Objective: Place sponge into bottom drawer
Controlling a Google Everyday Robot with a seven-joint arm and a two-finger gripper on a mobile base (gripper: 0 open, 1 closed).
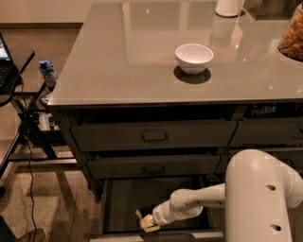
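Note:
The bottom drawer (124, 198) is pulled open below two shut dark grey drawers. My white arm reaches down into it from the right. The gripper (147, 221) is low inside the drawer near its front edge. The sponge (150, 228) shows as a small dark, greenish patch at the gripper's tip, down by the drawer floor. I cannot tell whether the sponge rests on the floor or hangs just above it.
A white bowl (194, 57) sits on the grey counter (118, 61). A white cylinder (229, 7) and a container of snacks (292, 38) stand at the back right. A small bottle (48, 73) and dark stands are at the left. The arm's white housing (262, 198) fills the lower right.

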